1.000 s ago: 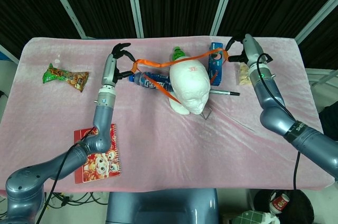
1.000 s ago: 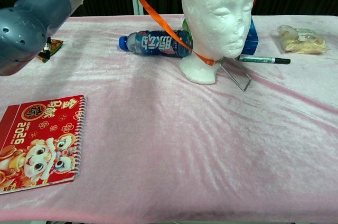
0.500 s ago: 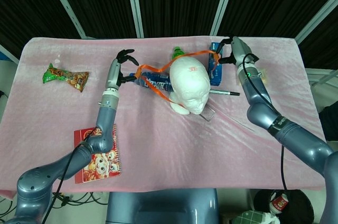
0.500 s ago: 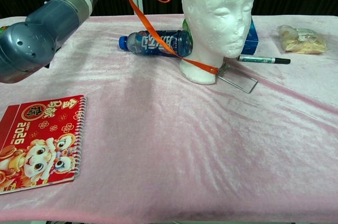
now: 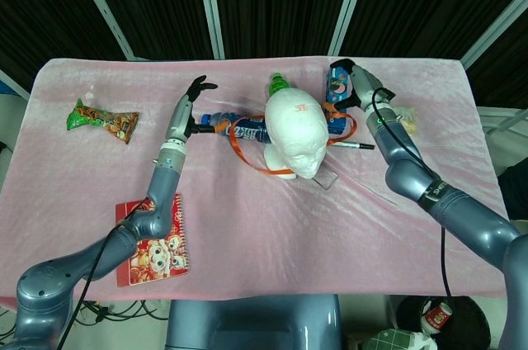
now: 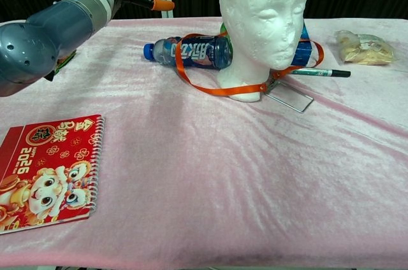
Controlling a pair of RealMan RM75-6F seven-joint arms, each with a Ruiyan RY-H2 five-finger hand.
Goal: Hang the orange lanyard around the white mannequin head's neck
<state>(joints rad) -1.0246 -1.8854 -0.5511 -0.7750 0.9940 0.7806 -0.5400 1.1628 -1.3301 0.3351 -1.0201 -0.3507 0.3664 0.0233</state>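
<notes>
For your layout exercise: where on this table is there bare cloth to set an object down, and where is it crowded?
Free: the wide front stretch between the red calendar notebook and the right edge, and the cloth between the green snack packet and the left hand. Crowded: around the mannequin head, with the lanyard, bottle and pen.

Table covered by a pink, velvety cloth (image 5: 247,226), lightly wrinkled, with soft sheen patches under even overhead light; it fills most of both views. Behind the table, black curtain panels (image 5: 272,3) hang as a backdrop, divided by slanted white metal frame posts (image 5: 209,5). More white posts show at the far left and far right edges in the head view. Below the table's near edge, a grey-blue rounded base (image 5: 252,323). Grey floor at lower left with loose black cables (image 5: 107,313). At lower right, a dark bin (image 5: 433,317) holding a red-and-white paper cup and a patterned package.
</notes>
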